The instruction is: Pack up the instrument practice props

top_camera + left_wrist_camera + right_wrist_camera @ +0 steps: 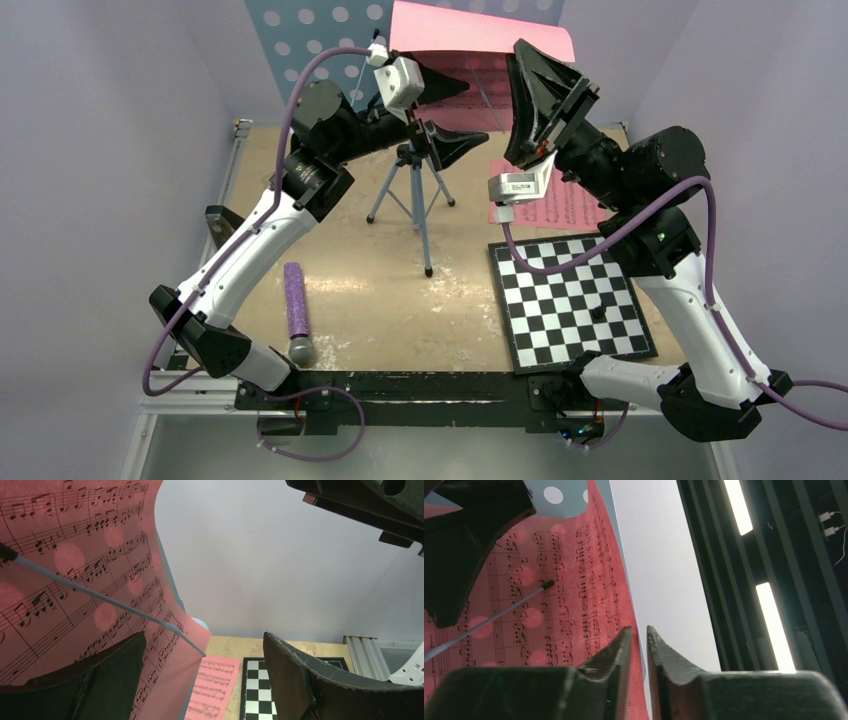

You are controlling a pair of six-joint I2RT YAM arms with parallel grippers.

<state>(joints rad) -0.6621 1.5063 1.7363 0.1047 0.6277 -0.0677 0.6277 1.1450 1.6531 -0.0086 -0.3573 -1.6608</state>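
Observation:
A light-blue perforated music stand (415,190) stands on its tripod at the back of the table. A pink sheet-music page (470,45) rests on its desk, with a thin blue holder arm (110,600) lying across the page (75,555). My right gripper (535,55) points up at the page's right edge. In the right wrist view its jaws (639,635) are nearly together, with the edge of the page (564,580) and the stand's rim between them. My left gripper (455,110) hangs open in front of the page, holding nothing (205,680). A second pink page (560,205) lies flat on the table.
A black-and-white checkered board (570,300) lies at the front right with a small dark piece on it. A purple microphone-like stick (297,305) lies at the front left. The tripod's legs spread over the middle of the table.

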